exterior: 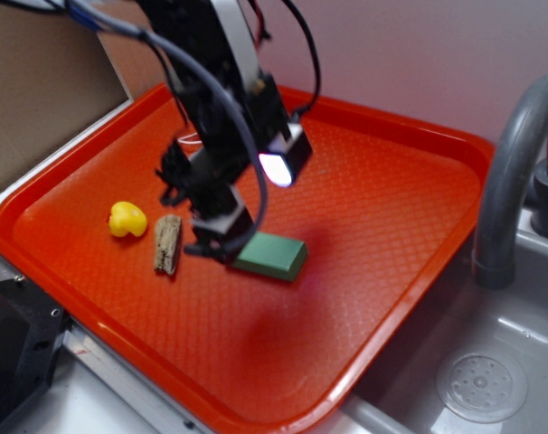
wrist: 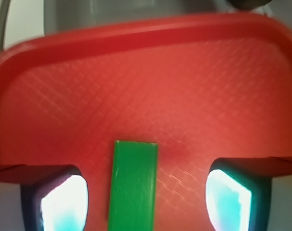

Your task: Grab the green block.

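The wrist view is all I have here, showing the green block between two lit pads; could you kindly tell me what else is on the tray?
Observer: A yellow rubber duck and a brown wood piece lie to one side of the green block, all on the red tray.
Operator: Is the end effector touching either one?
Observer: No; the end effector sits at the block's end, apart from the wood.
Operator: Anything beyond the tray?
Observer: A grey faucet and sink.
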